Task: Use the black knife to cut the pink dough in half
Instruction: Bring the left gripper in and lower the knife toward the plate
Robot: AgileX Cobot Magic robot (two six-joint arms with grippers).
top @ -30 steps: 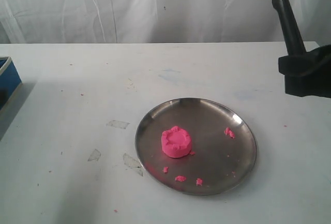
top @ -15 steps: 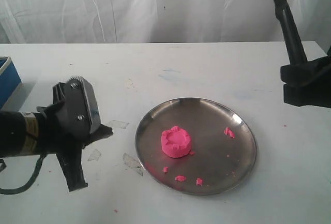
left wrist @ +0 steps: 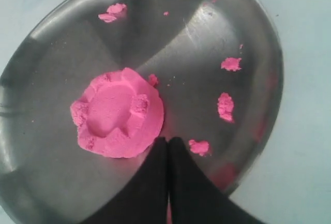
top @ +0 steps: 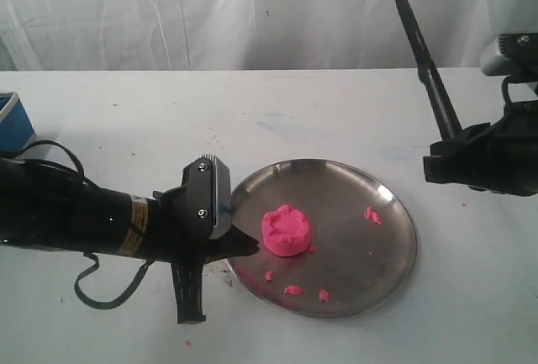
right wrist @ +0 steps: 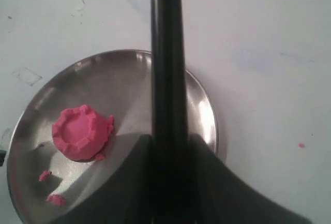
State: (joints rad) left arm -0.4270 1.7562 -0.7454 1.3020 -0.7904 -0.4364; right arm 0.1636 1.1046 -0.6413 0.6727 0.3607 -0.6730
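Observation:
The pink dough (top: 287, 230) is a whole round puck with a lumpy top, left of centre on the round metal plate (top: 370, 246). My left gripper (top: 250, 246) is shut and empty, its tips over the plate's left rim just short of the dough (left wrist: 118, 113); the left gripper (left wrist: 168, 142) almost touches the puck. My right gripper (top: 456, 155) is shut on the black knife (top: 423, 60), held up over the table right of the plate, blade pointing up. In the right wrist view the knife (right wrist: 167, 69) runs between the right gripper (right wrist: 169, 146), with the dough (right wrist: 81, 132) off to one side.
Small pink crumbs (top: 372, 215) lie scattered on the plate, several near its front edge (top: 292, 289). A blue box (top: 13, 120) sits at the table's far left edge. Bits of clear tape (top: 192, 203) mark the white table left of the plate.
My left arm has come in from the left and reached the plate's rim beside the dough. My right gripper has shifted left and lower, bringing the whole knife blade into view.

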